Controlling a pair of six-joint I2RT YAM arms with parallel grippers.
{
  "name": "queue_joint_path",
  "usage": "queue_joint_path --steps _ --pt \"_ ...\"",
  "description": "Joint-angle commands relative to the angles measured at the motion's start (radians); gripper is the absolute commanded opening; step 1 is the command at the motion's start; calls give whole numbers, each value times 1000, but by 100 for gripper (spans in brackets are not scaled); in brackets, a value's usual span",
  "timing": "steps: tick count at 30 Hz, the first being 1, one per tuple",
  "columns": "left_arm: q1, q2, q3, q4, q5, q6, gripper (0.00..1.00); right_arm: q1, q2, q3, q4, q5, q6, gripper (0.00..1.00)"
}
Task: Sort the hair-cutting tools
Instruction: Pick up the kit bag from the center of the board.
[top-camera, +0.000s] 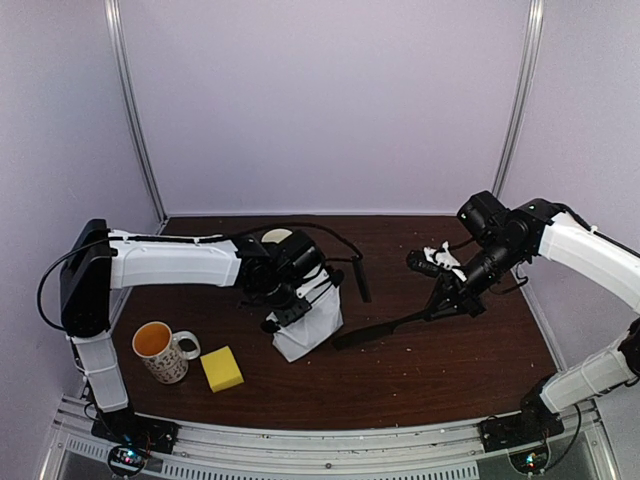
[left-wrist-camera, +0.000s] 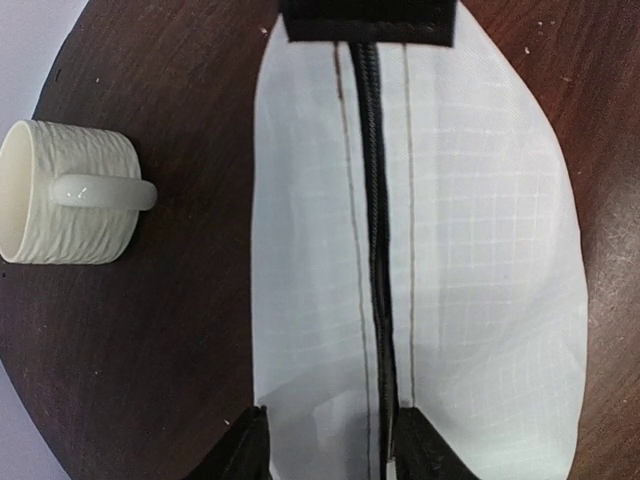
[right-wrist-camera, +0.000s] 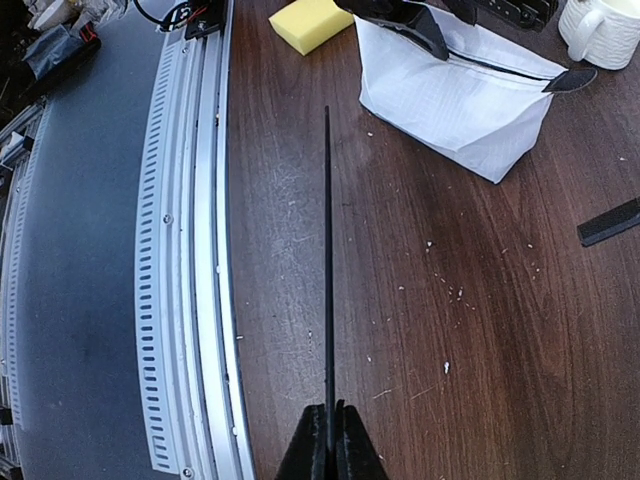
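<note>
My right gripper (top-camera: 452, 298) (right-wrist-camera: 329, 408) is shut on the end of a slim black comb (top-camera: 390, 325) (right-wrist-camera: 327, 260). The comb sticks out edge-on over the table toward the white zip pouch (top-camera: 312, 325) (right-wrist-camera: 460, 100). A second black comb (top-camera: 360, 280) (right-wrist-camera: 608, 222) lies on the table just to the right of the pouch. My left gripper (top-camera: 290, 312) (left-wrist-camera: 335, 430) hangs over one end of the pouch (left-wrist-camera: 470, 250). Its jaws stand apart, one at the pouch's edge, the other just past the black zipper. The fabric between them lies flat.
A yellow sponge block (top-camera: 222, 368) (right-wrist-camera: 312, 22) and a patterned mug (top-camera: 165, 352) sit at the front left. A white cup (top-camera: 275, 237) (left-wrist-camera: 65, 195) stands behind the left gripper. The slotted metal rail (right-wrist-camera: 190, 250) runs along the table's near edge.
</note>
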Motion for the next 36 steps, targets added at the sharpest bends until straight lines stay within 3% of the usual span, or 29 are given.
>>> queue_joint_path --steps 1,17,23,31,36 --pt "9 -44 3 52 11 -4 46 -6 -4 -3 17 -29 13 0" --pt "17 9 -15 52 -27 26 46 -6 12 -23 37 -40 16 0" --pt "-5 20 -7 70 72 91 46 -6 23 -23 41 -47 15 0" --pt "-17 40 4 72 -57 61 46 -6 26 -21 46 -50 20 0" --pt "-17 27 13 70 -127 53 38 -6 24 -28 48 -50 22 0"
